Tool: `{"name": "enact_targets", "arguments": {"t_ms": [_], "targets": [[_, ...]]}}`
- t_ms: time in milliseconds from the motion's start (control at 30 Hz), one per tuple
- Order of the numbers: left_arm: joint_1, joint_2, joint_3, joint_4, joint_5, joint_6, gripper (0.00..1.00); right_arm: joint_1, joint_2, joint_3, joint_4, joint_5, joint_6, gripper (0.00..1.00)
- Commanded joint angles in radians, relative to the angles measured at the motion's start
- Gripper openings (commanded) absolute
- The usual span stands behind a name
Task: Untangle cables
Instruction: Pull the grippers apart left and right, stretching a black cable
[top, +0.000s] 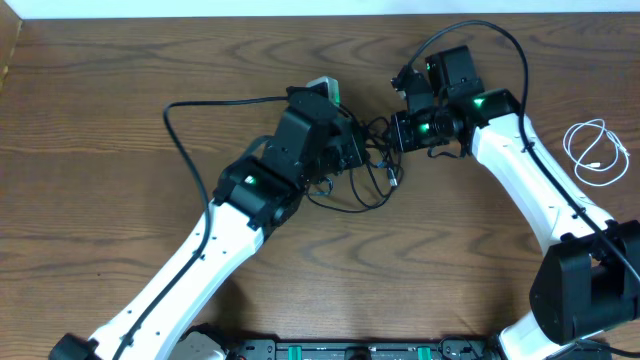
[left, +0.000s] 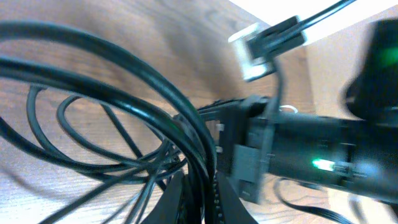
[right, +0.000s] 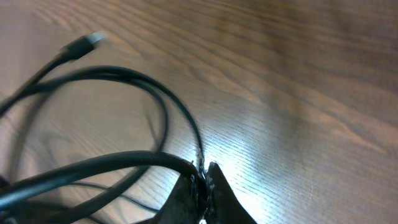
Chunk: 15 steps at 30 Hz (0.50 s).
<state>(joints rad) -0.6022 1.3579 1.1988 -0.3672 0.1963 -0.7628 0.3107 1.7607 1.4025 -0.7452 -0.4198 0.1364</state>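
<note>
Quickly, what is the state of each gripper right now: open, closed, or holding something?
The left gripper is closed, holding the black cable.
The right gripper is closed, pinching the black cable too.

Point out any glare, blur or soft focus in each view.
Overhead: sharp and evenly lit, white cable crisp. Left wrist: black cable loops close up and soft, background smeared. Right wrist: bright glare on the table, plug out of focus.

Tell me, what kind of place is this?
Probably a robot lab or test bench: a left arm and a right arm reach over a wooden table, with a tangled black cable between them and a white cable coiled at the side.
</note>
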Motion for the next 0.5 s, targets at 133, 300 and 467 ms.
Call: {"name": "enact_targets", "arguments": {"t_ms": [133,300,467], "targets": [[0.021,-0.142,0.031,0.006,-0.04,0.006,0.08,-0.043,0.009,-0.013,-0.045,0.172,0.14,0.01],[0.122,-0.232,0.031,-0.049,-0.109,0.011,0.08,-0.15,0.009,-0.013,-0.124,0.216,0.14,0.01],[0.263,-0.281,0.031,-0.148,-0.139,0.017,0.08,-0.265,0.009,-0.013,-0.174,0.245,0.14,0.01]]}}
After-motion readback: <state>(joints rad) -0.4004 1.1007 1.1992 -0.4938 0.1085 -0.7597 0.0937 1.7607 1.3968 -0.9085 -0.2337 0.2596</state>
